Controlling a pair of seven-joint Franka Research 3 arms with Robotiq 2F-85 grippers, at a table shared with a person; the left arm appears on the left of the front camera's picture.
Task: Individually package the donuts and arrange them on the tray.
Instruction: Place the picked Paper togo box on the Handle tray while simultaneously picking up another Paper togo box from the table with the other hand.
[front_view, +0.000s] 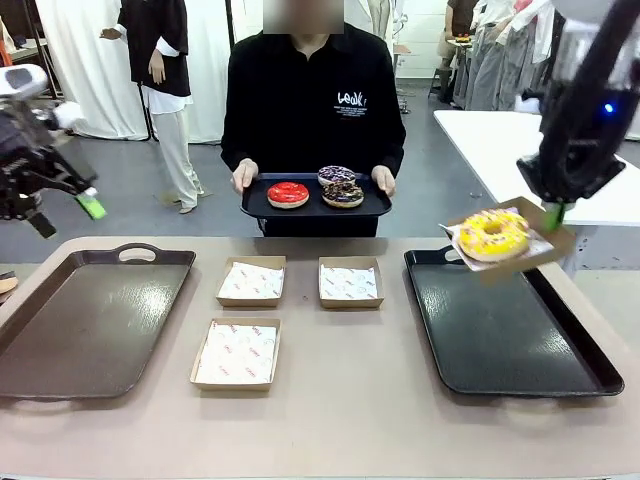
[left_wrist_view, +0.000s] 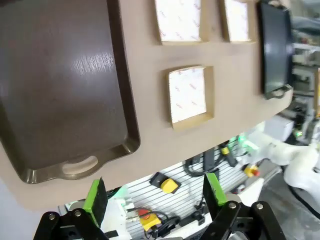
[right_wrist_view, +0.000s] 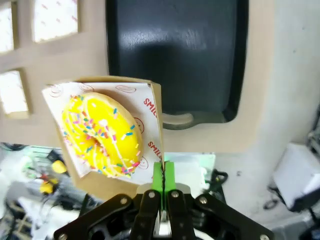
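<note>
We see the right gripper (right_wrist_view: 164, 172) with its green pads pressed together on the side wall of a paper-lined cardboard box (right_wrist_view: 156, 102), which it holds in the air, tilted, above the near end of the black tray (front_view: 520, 340) on the robot's right side of the table (front_view: 350, 430). The yellow donut (right_wrist_view: 102, 135), dotted with coloured sprinkles, lies inside that box on the printed paper. The left gripper (left_wrist_view: 155, 192) hangs above the left edge of the table with its fingers spread wide and nothing between them, near the brown tray (front_view: 90, 320) that lies on that side. Between the two trays we count three open boxes (front_view: 237, 352) lying flat on the table, each lined with white paper: two side by side in the far row and one closer to the robot, in front of the left one. Across the table a person holds a small dark tray (front_view: 315, 209) at waist height, the person's hands (front_view: 245, 176) gripping its two ends. On it we see the red donut (front_view: 288, 193) on the left, the chocolate brown donut (front_view: 343, 194) on the right and the dark purple donut (front_view: 336, 175) just behind that one
</note>
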